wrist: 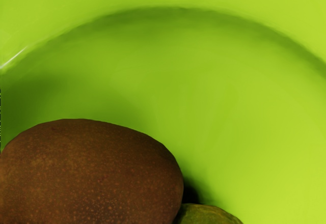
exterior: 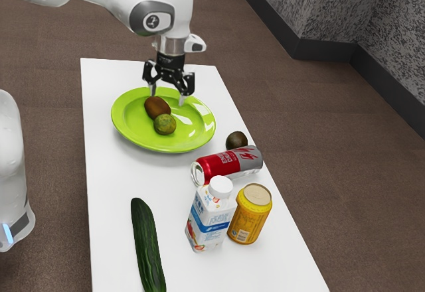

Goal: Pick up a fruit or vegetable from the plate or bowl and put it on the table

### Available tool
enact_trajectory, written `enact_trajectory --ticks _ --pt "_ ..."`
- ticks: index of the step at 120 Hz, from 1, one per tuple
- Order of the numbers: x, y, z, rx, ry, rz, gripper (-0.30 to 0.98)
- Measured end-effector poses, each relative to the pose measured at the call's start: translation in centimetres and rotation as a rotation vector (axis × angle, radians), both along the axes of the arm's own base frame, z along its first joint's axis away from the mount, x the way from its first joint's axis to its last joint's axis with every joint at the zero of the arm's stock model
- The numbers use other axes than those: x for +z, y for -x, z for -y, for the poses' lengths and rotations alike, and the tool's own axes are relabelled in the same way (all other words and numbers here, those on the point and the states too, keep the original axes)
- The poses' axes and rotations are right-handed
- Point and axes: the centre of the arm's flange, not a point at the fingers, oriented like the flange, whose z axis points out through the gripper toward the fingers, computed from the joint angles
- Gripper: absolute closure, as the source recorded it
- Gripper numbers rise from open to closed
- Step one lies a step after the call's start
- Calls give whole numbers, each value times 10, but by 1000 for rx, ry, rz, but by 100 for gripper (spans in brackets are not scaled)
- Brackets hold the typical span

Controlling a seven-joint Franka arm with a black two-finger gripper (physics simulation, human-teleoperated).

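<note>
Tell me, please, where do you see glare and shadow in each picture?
Exterior view: white glare patches on the green plate; wrist view: a thin white streak near the left edge, and a dark shadow beside the brown fruit, near the small green fruit.

Exterior view cuts off the long dark-green cucumber point(exterior: 147, 245), well apart from the round glossy green plate point(exterior: 126, 123). Near the plate, the red-and-silver metal can point(exterior: 222, 164) hides part of a dark round fruit point(exterior: 236, 139) from me. Wrist view crops the brown oval fruit point(wrist: 91, 178) and mottled green round fruit point(wrist: 209, 215) on the plate.
</note>
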Motion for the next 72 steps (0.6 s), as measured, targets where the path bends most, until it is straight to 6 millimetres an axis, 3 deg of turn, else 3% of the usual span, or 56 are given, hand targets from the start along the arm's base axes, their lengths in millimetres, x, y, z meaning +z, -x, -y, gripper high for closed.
enact_trajectory --ticks 32,72 --pt "-1 2 -18 167 13 -12 0" --pt "-6 -8 27 191 21 -27 0"
